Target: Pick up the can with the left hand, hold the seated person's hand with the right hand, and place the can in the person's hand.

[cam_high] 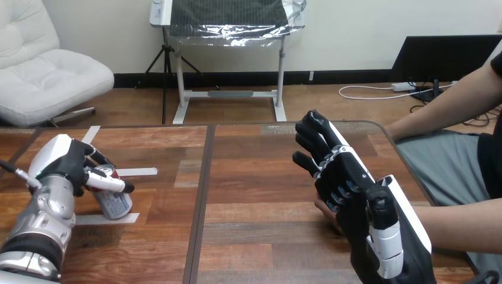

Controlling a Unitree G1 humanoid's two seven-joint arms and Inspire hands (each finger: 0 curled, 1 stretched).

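Can: at 9 o'clock on the table, tilted, lower end on the wood. My left hand is closed round it, thumb across its upper part. My right hand, at 4 o'clock, is held open above the person's hand. It is not gripping.

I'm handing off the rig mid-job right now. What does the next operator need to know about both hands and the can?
Left hand: fingers curled round the can, which is tilted, at the left of the table; lifted or not, unclear.
Right hand: over the person's hand at the right; it is open, not gripping.
Done: can grasped.
To do: take hold of the person's hand, carry the can across, set it in that hand.
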